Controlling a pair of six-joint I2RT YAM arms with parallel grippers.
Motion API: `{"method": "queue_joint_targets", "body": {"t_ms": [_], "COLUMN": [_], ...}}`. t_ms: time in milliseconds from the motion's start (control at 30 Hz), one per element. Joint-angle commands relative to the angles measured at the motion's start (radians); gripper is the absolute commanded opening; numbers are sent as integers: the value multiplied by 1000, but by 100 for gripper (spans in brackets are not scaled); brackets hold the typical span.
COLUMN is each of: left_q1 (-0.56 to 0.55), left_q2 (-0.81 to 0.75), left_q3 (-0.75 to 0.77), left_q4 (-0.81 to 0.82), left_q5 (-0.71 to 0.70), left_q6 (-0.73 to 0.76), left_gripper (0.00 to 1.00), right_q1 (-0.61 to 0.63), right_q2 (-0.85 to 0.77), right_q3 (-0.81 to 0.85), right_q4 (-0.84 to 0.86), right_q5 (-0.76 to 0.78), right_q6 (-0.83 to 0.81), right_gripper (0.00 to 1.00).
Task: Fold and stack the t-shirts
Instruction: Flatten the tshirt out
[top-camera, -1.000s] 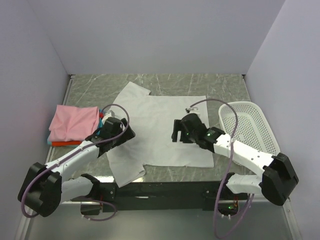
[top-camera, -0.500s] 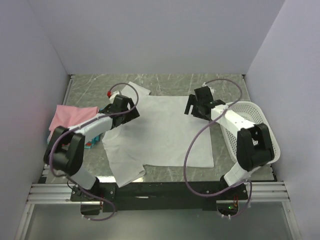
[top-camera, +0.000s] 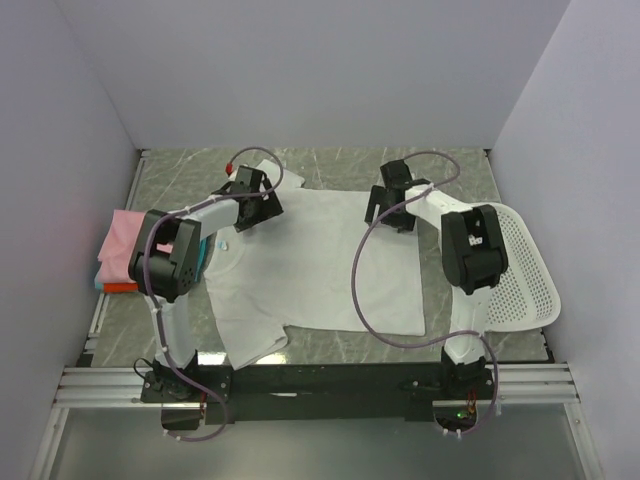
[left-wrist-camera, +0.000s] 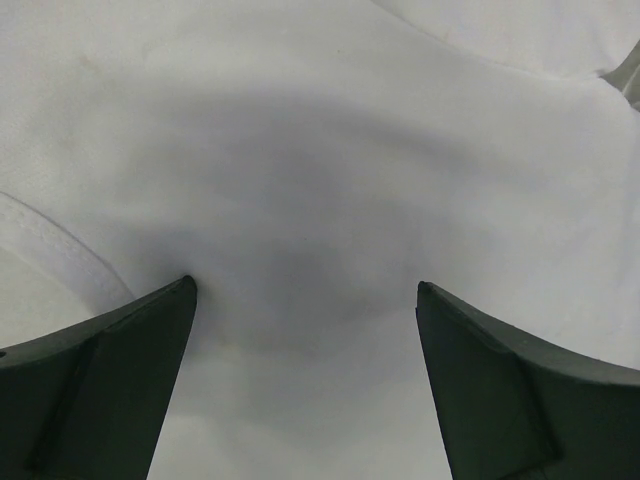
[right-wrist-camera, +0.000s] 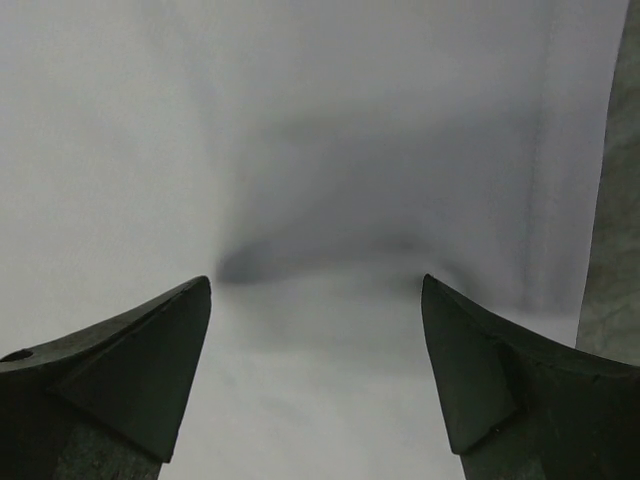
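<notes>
A white t-shirt (top-camera: 320, 260) lies spread flat on the marble table, with one sleeve at the far left and one at the near left. My left gripper (top-camera: 252, 196) is open and low over the shirt's far left corner; white cloth (left-wrist-camera: 320, 200) lies between its fingers (left-wrist-camera: 110, 360). My right gripper (top-camera: 392, 203) is open and low over the far right corner, near the cloth's edge (right-wrist-camera: 590, 200). A folded pink shirt (top-camera: 125, 235) lies on a teal one (top-camera: 208, 252) and an orange-red one (top-camera: 120, 287) at the left.
A white perforated basket (top-camera: 525, 280) stands at the right edge of the table, close to the right arm. The grey walls close in the back and both sides. Bare marble (top-camera: 340, 165) shows beyond the shirt's far edge.
Both arms have reached away from me, from the middle of the white shirt to its far corners. The basket stands where it was. The shirt lies as before.
</notes>
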Motion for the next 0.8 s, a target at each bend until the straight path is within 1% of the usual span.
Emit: {"method": "queue_joint_targets", "body": {"t_ms": [0, 167, 233, 267, 500, 633, 733, 767], "left_q1": [13, 13, 16, 17, 34, 45, 45, 45], "left_q2": [73, 119, 140, 148, 160, 134, 79, 61], "left_q3": [47, 111, 147, 169, 226, 246, 245, 225], "left_q4": [-44, -62, -80, -91, -111, -123, -123, -119], "left_q5": [67, 78, 72, 70, 64, 71, 99, 105], "left_q6": [19, 22, 22, 16, 28, 42, 52, 51], "left_gripper": [99, 99, 100, 99, 99, 99, 99, 99], "right_q1": [-42, -69, -75, -82, -92, -94, -92, -92], "right_q2": [62, 139, 192, 228, 338, 338, 280, 230], "right_q3": [99, 232, 312, 349, 602, 653, 650, 622], "right_q4": [-47, -140, -171, -224, -327, -326, -323, -318], "right_q5": [-42, -71, -94, -94, -168, -159, -151, -154], "right_q6": [-18, -41, -53, -53, -71, -90, -79, -79], "right_gripper": [91, 92, 92, 92, 92, 92, 93, 93]}}
